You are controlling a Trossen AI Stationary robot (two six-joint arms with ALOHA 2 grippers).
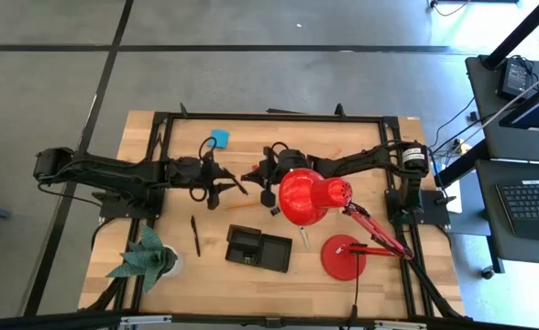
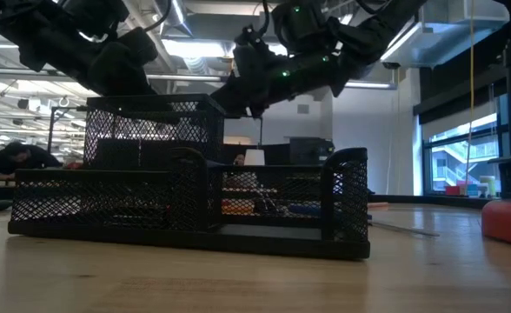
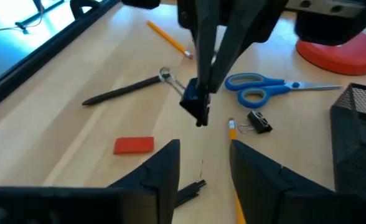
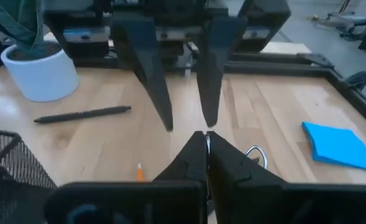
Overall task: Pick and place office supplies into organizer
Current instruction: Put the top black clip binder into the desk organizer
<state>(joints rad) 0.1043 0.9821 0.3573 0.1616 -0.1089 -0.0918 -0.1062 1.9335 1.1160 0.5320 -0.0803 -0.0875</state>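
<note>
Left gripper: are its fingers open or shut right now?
Open. The left gripper shows a clear gap between its fingers with bare table showing through and nothing held.

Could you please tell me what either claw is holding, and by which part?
The right claw is shut on what looks like a black clip, pinched at its top; the left claw is open and empty.

Black mesh organizer (image 2: 186, 200); blue sticky-note pad (image 4: 337, 145); blue-handled scissors (image 3: 276, 87); red piece (image 3: 134, 145); yellow pencil (image 3: 169, 38); black pen (image 4: 83, 114); black clip (image 3: 259, 122); red lamp (image 1: 311, 196); pale wood-grain table (image 1: 214, 280).
</note>
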